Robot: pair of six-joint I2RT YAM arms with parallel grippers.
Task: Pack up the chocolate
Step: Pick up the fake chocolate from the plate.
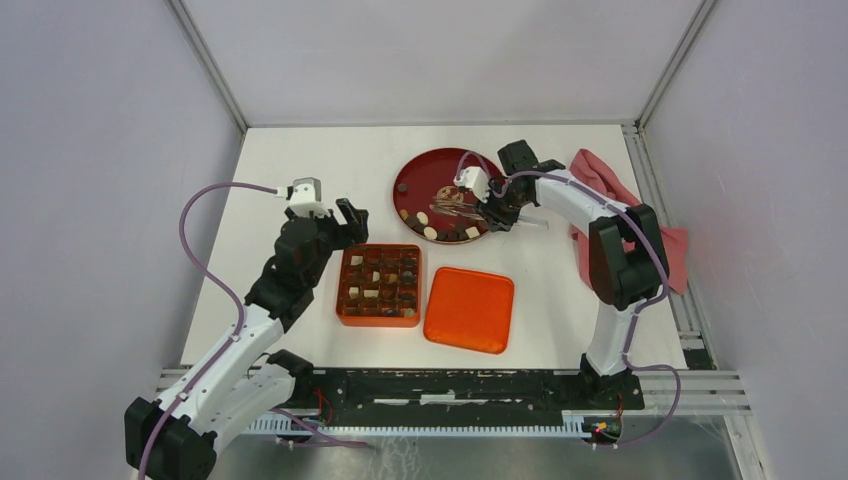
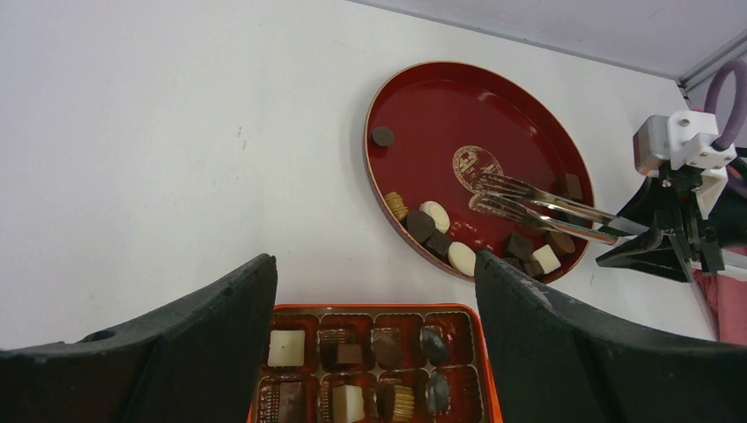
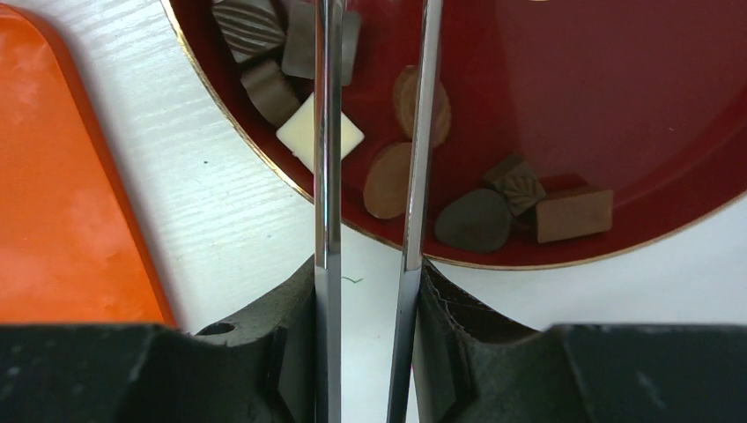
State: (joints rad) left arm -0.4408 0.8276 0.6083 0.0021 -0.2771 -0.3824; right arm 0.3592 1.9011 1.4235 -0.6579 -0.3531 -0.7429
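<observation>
**No readable text in any view**

No word, number or brand name can be read in any of the three views. The nearest thing to a sign is a round gold emblem [image 2: 477, 165] printed on the floor of the red plate [image 2: 414, 115]. Its detail is too small and blurred to tell whether it holds letters. One piece of the chocolate [image 3: 514, 182] on that plate carries pressed fan-shaped ridges, which are a pattern and not writing.

Chocolates [image 1: 430, 232] (mostly dark, some cream-white) crowd the near rim of the red plate [image 1: 425, 175]; others sit in the orange tray [image 1: 378, 320].
</observation>
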